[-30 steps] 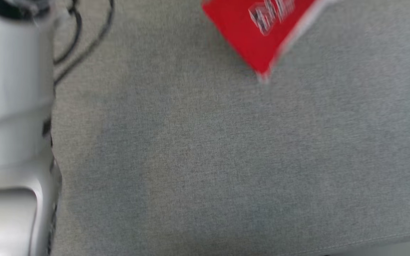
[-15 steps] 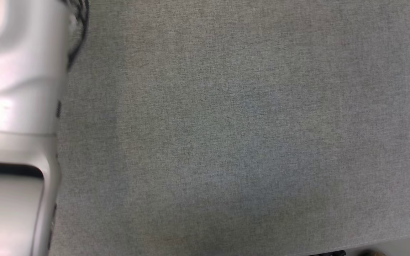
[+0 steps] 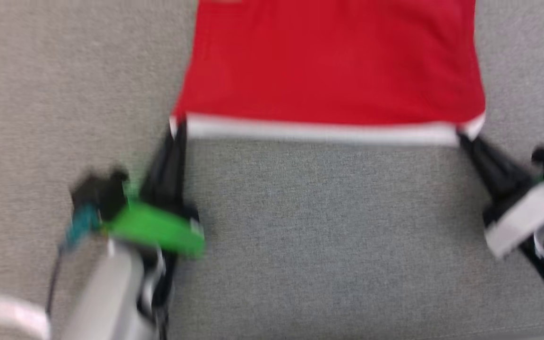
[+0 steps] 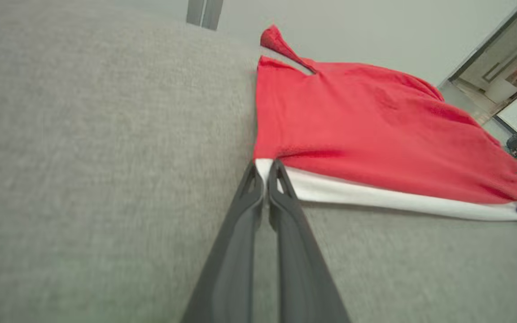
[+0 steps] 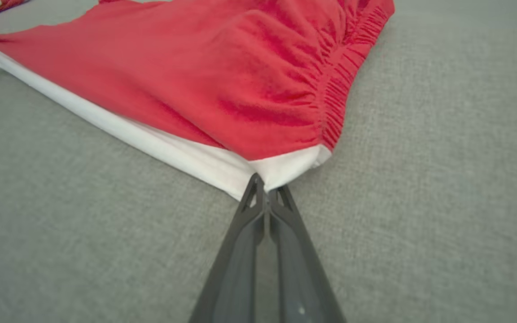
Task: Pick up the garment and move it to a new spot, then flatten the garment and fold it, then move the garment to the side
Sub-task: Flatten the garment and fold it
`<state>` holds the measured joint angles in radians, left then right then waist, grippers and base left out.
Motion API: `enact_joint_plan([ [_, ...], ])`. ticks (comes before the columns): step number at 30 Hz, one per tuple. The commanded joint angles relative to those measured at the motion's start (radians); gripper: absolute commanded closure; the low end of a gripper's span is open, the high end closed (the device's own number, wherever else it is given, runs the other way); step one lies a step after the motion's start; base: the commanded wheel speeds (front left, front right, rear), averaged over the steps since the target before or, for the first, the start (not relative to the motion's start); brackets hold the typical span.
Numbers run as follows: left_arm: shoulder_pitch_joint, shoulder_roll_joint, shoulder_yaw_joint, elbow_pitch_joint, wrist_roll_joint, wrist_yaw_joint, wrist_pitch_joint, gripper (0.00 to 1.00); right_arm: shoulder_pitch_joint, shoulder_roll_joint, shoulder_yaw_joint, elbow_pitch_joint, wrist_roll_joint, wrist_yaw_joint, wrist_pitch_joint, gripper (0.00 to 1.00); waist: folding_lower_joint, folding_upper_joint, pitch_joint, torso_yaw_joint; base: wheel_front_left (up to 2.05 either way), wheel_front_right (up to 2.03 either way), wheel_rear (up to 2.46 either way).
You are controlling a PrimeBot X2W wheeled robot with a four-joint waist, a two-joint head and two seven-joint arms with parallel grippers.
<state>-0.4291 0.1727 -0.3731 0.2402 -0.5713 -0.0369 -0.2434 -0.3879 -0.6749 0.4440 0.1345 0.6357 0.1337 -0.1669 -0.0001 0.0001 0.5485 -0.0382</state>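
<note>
Clamping corners of the garment (image 3: 332, 61) — both jaws, newly in view.

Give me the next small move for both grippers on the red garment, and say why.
Probably draw both grippers back toward the robot together, keeping them apart. The left gripper and right gripper are each shut on a corner of the white hem, which runs taut between them, while the red garment shows gathers near the right corner.
</note>
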Motion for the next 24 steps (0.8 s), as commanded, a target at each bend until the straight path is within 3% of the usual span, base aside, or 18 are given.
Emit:
enact_joint_plan([
  [1,0.144,0.028,0.01,-0.044,-0.017,0.045,0.003,1.0,0.108,-0.039,-0.033,-0.015,-0.008,-0.007,0.011,1.0,0.0001,-0.0001,-0.238,0.026,0.0,0.0,0.0],
  [2,0.313,0.036,0.002,-0.14,-0.022,0.096,0.005,1.0,0.252,-0.05,-0.072,-0.062,-0.025,-0.011,0.03,1.0,0.0001,-0.0001,-0.292,0.035,0.0,0.0,0.0],
  [5,0.546,0.03,0.008,-0.264,-0.045,0.168,-0.002,1.0,0.464,-0.031,-0.141,-0.151,-0.064,-0.011,0.075,1.0,0.0001,-0.0001,-0.34,0.039,0.0,0.0,0.0],
  [11,0.781,0.021,-0.014,-0.436,-0.098,0.211,0.021,1.0,0.819,0.065,-0.277,-0.354,-0.087,-0.01,0.177,1.0,0.0001,-0.0001,-0.373,0.062,0.0,0.0,0.0],
  [16,0.754,0.069,-0.014,-0.488,-0.078,0.224,0.091,1.0,0.82,0.074,-0.298,-0.439,-0.08,-0.01,0.288,1.0,0.0001,-0.0001,-0.351,0.011,0.0,0.0,0.0],
  [21,0.588,0.137,-0.002,-0.524,-0.044,0.229,0.224,1.0,0.688,0.072,-0.278,-0.451,-0.027,-0.007,0.391,1.0,0.0001,-0.0001,-0.293,-0.028,0.0,0.0,0.0],
  [24,0.43,0.149,-0.002,-0.538,-0.043,0.226,0.323,1.0,0.58,0.063,-0.243,-0.439,0.012,-0.005,0.428,1.0,0.0001,-0.0001,-0.218,-0.052,0.0,0.0,0.0],
])
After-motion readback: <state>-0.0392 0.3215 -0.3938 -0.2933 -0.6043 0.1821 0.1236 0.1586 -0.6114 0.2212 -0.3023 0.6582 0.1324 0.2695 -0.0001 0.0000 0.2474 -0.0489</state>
